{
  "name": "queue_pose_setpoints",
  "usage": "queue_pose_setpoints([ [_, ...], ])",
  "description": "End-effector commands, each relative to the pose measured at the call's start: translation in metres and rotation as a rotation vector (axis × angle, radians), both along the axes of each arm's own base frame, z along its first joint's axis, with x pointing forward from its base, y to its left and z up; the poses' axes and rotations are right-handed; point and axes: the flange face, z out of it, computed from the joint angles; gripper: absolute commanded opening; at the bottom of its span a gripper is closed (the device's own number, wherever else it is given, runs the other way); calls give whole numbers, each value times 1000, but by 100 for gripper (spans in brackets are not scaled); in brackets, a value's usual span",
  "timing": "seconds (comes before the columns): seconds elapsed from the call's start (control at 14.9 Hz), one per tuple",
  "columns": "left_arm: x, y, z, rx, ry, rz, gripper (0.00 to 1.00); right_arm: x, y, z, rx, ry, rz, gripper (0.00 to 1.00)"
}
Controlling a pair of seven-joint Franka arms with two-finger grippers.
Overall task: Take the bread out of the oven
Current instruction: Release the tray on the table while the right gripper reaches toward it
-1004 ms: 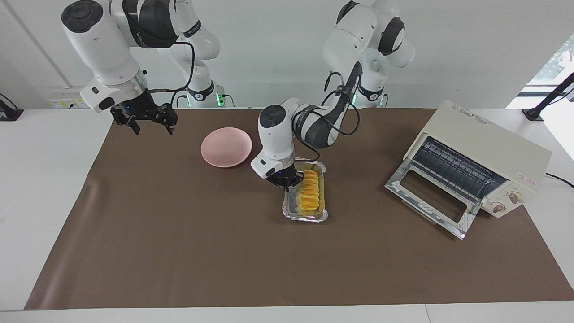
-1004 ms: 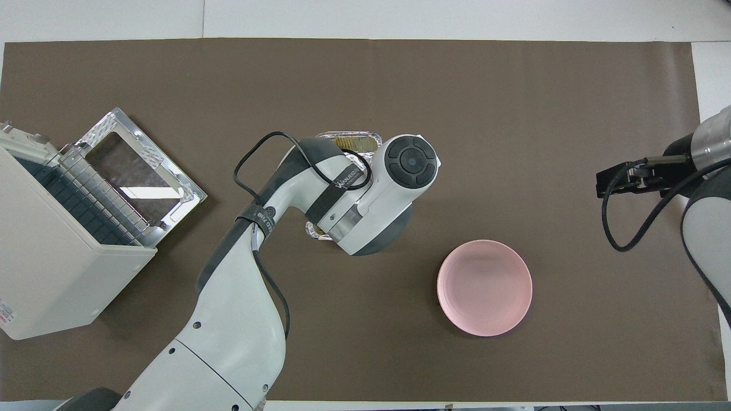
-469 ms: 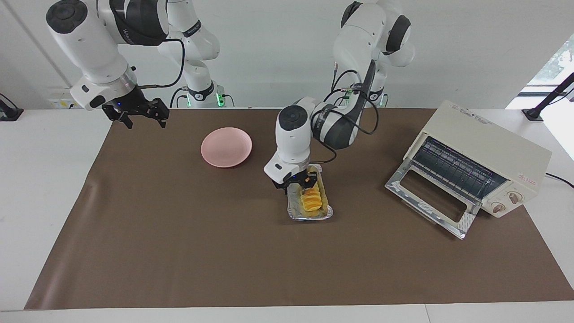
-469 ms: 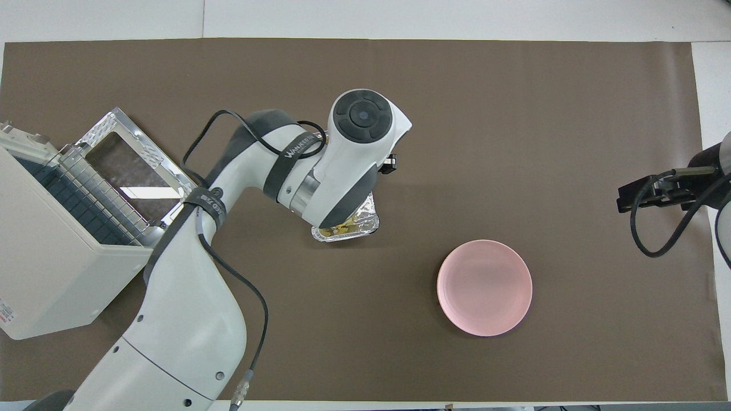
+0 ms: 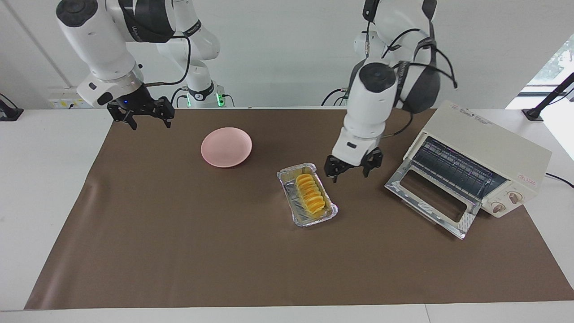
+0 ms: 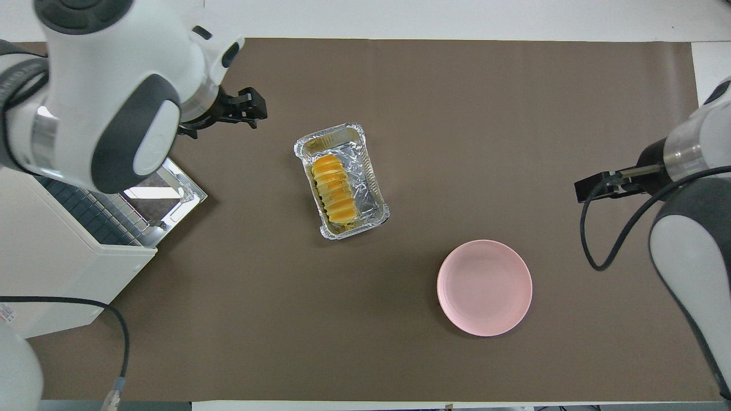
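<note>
One bread [image 5: 309,193], oven [image 5: 475,165], tray [image 5: 290,176], plate [image 5: 226,146].

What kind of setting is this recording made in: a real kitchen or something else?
Most likely a robotics lab bench, not a kitchen: two arms stand at a white table with a brown mat, before a bare wall. The only kitchen things are props: a toaster oven, bread in a foil tray, and a pink plate.

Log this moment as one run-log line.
bread: in foil tray, out of oven | oven door down | left gripper: open, empty, raised between tray and oven | right gripper: open, moving
</note>
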Motion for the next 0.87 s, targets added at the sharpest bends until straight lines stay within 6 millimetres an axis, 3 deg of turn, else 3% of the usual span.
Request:
queue_pose_setpoints([
  [0.0,-30,71,23,-1,86,-111,100,25,41,-43,15,-5,71,100],
  [0.2,-64,118,38,5,150,-129,100,60,112,-69,34,-21,145,100],
  [0.4,-99,129,45,9,172,-118,100,97,162,-94,46,-8,195,100],
  [0.54,-111,136,40,11,193,-110,100,105,210,-116,49,27,204,100],
  [0.6,-109,138,40,4,185,-106,100,102,234,-130,46,32,194,100],
  [0.67,-100,150,39,-53,183,-94,100,97,253,-143,41,40,181,100],
  [0.74,-81,153,36,-80,229,-93,100,94,267,-150,45,33,191,100],
  [0.8,-76,151,37,-96,244,-95,100,87,284,-157,45,32,196,100],
])
